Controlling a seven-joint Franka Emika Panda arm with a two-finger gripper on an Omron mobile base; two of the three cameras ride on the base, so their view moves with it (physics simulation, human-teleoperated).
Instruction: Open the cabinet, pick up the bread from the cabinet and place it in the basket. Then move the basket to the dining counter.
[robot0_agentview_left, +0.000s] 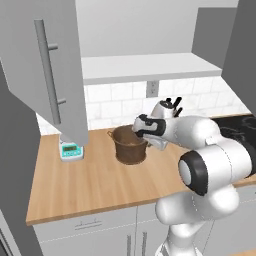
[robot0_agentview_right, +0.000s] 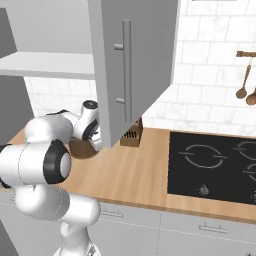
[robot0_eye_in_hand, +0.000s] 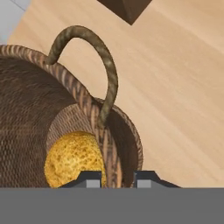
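Gripper: fingers narrowed either side of the basket's woven wall just beneath one loop handle; judged a grip on the rim.

Bread: golden lump lying inside the basket, on its floor. Pick and place judged done.

Basket: dark brown, woven, upright on the wooden worktop beside the black hob, below the cupboard. Not yet lifted, as far as can be told.

Knife block: just behind the basket, near the tiled wall.

Kitchen scale: white and teal, left of the basket.

Cabinet: doors swung open, shelf bare. Opening done.

Remaining: carry the basket to the dining counter.
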